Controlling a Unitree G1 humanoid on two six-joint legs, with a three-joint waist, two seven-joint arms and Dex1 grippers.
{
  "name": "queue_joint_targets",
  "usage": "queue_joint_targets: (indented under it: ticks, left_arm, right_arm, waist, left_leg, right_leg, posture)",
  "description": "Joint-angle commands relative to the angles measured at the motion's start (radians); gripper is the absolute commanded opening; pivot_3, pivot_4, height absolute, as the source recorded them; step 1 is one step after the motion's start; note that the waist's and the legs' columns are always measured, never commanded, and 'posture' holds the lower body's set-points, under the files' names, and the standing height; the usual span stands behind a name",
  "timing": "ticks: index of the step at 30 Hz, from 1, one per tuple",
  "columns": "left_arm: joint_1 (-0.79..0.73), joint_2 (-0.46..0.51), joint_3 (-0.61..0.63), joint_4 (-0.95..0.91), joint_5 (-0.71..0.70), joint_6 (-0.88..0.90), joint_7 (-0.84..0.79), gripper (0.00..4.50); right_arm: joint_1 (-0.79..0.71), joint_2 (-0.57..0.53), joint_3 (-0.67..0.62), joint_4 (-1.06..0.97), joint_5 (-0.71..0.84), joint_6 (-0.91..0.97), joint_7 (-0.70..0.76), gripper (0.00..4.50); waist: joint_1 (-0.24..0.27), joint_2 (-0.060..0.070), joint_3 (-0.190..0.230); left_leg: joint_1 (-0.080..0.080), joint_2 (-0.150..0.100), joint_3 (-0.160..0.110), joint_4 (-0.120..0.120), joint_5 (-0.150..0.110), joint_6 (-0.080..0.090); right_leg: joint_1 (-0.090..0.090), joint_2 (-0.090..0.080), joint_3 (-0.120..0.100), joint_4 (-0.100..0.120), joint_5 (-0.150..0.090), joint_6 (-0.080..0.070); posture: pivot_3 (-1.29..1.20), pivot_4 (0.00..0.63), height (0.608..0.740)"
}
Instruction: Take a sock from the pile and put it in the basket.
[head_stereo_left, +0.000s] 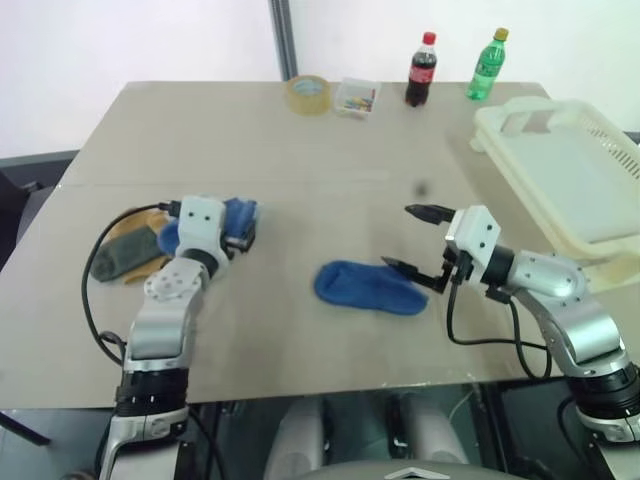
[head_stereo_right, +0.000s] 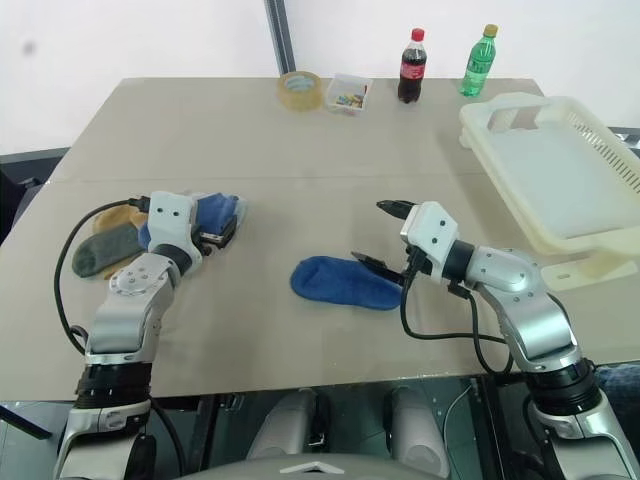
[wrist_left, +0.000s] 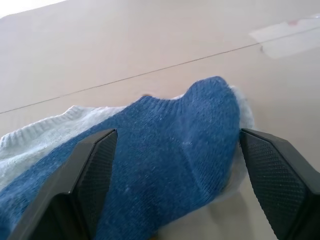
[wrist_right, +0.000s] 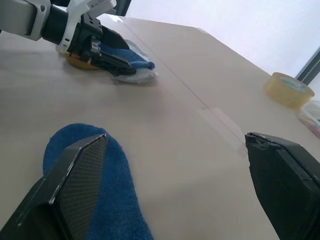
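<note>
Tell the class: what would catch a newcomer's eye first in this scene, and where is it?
First, the blue sock lying alone mid-table, just beside the open right claw. Next, the pile of blue, mustard and grey socks on the table's left, where the open left claw straddles a blue one. Then the big cream basket at the right edge, with nothing in it.

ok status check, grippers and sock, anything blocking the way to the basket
Left gripper open, fingers astride a blue sock on the pile. Right gripper open beside the loose blue sock mid-table. Basket empty, path unobstructed.
</note>
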Motion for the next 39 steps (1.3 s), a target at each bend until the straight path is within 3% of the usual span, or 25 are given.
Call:
queue_joint_targets:
  ticks: [1, 3, 8, 10, 31, 34, 39]
  left_arm:
    - [-0.035, -0.017, -0.01, 0.008, 0.014, -0.026, 0.021, 3.6]
    - [-0.04, -0.025, -0.008, 0.009, 0.01, -0.035, 0.02, 2.97]
    - [-0.038, -0.03, -0.001, -0.002, -0.004, -0.051, 0.005, 0.58]
    - [-0.035, -0.031, 0.002, -0.008, -0.01, -0.058, 0.0, 0.14]
    - [-0.009, -0.066, 0.115, -0.062, -0.163, -0.05, -0.008, 0.14]
    - [0.006, -0.052, 0.113, -0.057, -0.163, -0.043, -0.02, 0.88]
    - [-0.003, -0.026, 0.11, -0.024, -0.146, -0.056, -0.018, 3.07]
  right_arm:
    - [-0.021, -0.006, -0.028, -0.022, 0.001, -0.019, 0.003, 4.5]
    - [-0.02, -0.008, -0.03, -0.025, 0.0, -0.018, 0.003, 4.5]
    - [-0.014, -0.011, -0.034, -0.031, -0.001, -0.016, 0.001, 4.5]
    - [-0.013, -0.011, -0.033, -0.032, -0.002, -0.015, -0.001, 4.5]
    - [-0.017, 0.002, -0.021, -0.018, -0.011, -0.03, -0.003, 4.5]
    - [-0.015, 0.007, -0.016, -0.016, -0.013, -0.033, -0.006, 4.5]
    - [-0.011, 0.013, -0.016, -0.014, -0.018, -0.036, -0.012, 4.5]
  waist:
    - [0.0, 0.0, 0.0]
    - [0.0, 0.0, 0.0]
    - [0.0, 0.0, 0.0]
    - [-0.001, 0.0, 0.0]
    - [-0.001, 0.0, 0.0]
    - [-0.001, 0.0, 0.0]
    - [-0.001, 0.0, 0.0]
  left_leg:
    - [0.0, 0.0, 0.0, 0.0, 0.0, 0.0]
    - [0.0, 0.0, 0.0, 0.0, 0.0, 0.0]
    - [0.0, 0.0, 0.0, 0.0, 0.0, 0.0]
    - [0.0, 0.0, 0.0, 0.0, 0.0, 0.0]
    - [0.0, 0.0, 0.0, 0.0, 0.0, 0.0]
    - [0.0, 0.0, 0.0, 0.0, 0.0, 0.0]
    - [0.0, 0.0, 0.0, 0.0, 0.0, 0.0]
  right_leg:
    - [0.0, 0.0, 0.0, 0.0, 0.0, 0.0]
    - [0.0, 0.0, 0.0, 0.0, 0.0, 0.0]
    - [0.0, 0.0, 0.0, 0.0, 0.0, 0.0]
    - [0.0, 0.0, 0.0, 0.0, 0.0, 0.0]
    - [0.0, 0.0, 0.0, 0.0, 0.0, 0.0]
    - [0.0, 0.0, 0.0, 0.0, 0.0, 0.0]
    - [0.0, 0.0, 0.0, 0.0, 0.0, 0.0]
  posture:
    - [0.0, 0.15, 0.74]
    - [0.0, 0.15, 0.74]
    - [0.0, 0.15, 0.74]
    - [0.0, 0.15, 0.74]
    - [0.0, 0.15, 0.74]
    - [0.0, 0.15, 0.74]
    - [0.0, 0.15, 0.74]
